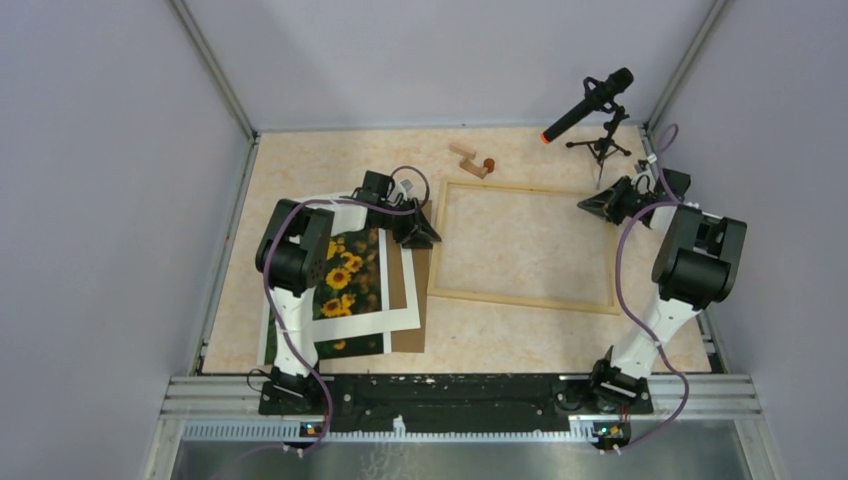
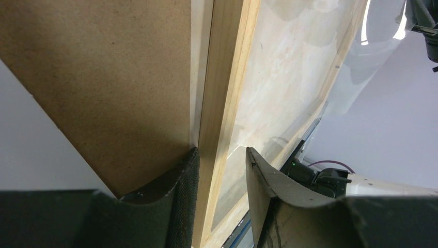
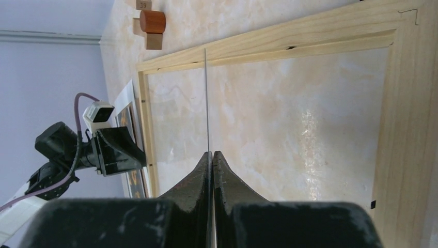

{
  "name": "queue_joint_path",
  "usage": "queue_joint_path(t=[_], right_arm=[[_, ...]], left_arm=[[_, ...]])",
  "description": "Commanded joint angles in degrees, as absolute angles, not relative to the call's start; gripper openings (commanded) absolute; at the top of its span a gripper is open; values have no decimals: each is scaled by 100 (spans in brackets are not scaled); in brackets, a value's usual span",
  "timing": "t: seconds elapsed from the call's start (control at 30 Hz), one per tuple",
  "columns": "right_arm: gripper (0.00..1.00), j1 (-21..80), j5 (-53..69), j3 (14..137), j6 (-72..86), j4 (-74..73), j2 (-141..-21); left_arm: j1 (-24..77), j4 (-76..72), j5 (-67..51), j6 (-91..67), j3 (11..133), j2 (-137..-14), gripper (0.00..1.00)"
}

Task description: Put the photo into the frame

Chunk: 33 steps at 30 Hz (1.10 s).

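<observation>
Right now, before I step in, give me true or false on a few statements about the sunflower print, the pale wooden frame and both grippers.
1. The sunflower print with the dark green background already sits inside the thin light-wood rectangular frame. False: it lies outside, left of the frame.
2. The left gripper straddles the frame's left rail. True.
3. The right gripper is wide open. False: it is shut on a thin clear sheet seen edge-on.
4. Small wooden blocks lie beyond the frame's far rail. True.
</observation>
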<state>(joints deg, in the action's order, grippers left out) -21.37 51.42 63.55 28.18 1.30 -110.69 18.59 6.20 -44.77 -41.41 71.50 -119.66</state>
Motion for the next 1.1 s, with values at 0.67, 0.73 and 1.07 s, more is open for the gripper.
queue_joint_path(t=[0.67,0.73,1.07], right_arm=[[0,-2024,5804,5795,3530,1808,-10439],[0,-2022,5799,5783,3533,1819,-10409],[0,-2024,5957,5620,3780,2247,-10264]], left_arm=[[1951,555,-4496,-4025,7056,-12124,44],[1951,556,-4495,-4018,7053,-12128,43],[1949,545,-4497,-4022,7045,-12125,43]])
